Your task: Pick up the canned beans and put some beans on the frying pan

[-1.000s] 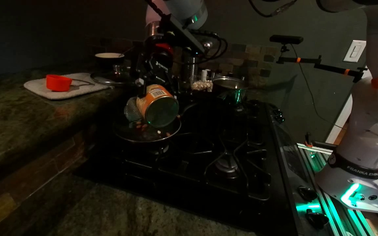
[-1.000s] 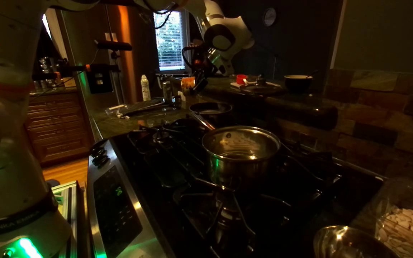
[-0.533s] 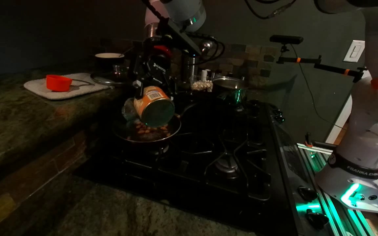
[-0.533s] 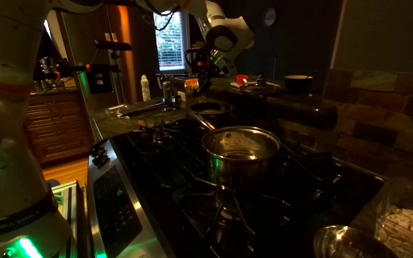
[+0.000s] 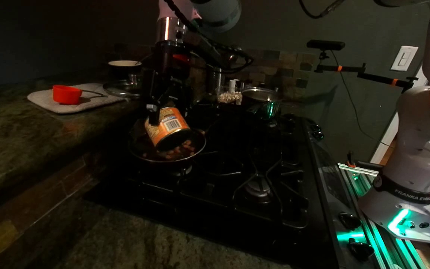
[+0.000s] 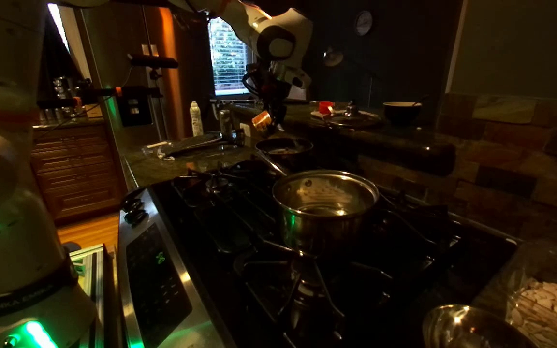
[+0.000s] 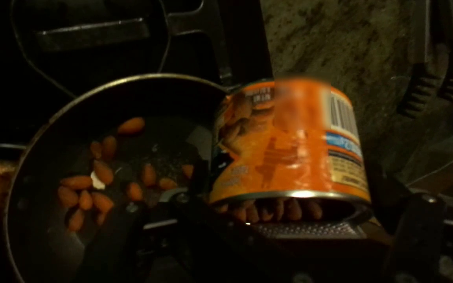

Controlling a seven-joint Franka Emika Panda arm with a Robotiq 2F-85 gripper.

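The orange can (image 5: pixel 168 129) is tilted over the frying pan (image 5: pixel 199 150), its bottom end low and near the pan. My gripper (image 5: pixel 171 110) is shut on the can's sides near its mouth. In the wrist view the can (image 7: pixel 285 149) is open at its mouth, and several brown almond-like beans (image 7: pixel 266 211) show inside. A silvery dimpled surface (image 7: pixel 313 230) lies just under the mouth. Several loose beans (image 7: pixel 102 173) lie in the pan, which also shows in an exterior view (image 6: pixel 302 144). Part of the pan is hidden behind the can and fingers.
The pan stands on a black gas stove (image 5: pixel 215 209). A steel saucepan (image 6: pixel 324 229) stands on another burner. A raised counter beside the pan holds a red measuring cup (image 5: pixel 67 95) on a pale mat (image 5: pixel 56 107), a glass lid (image 5: pixel 125 89) and a dark bowl (image 5: pixel 124 67).
The can has tipped back from its steep pouring tilt, its bottom end swinging down, and moved lower and leftward in an exterior view. More beans lie in the pan than one second ago.
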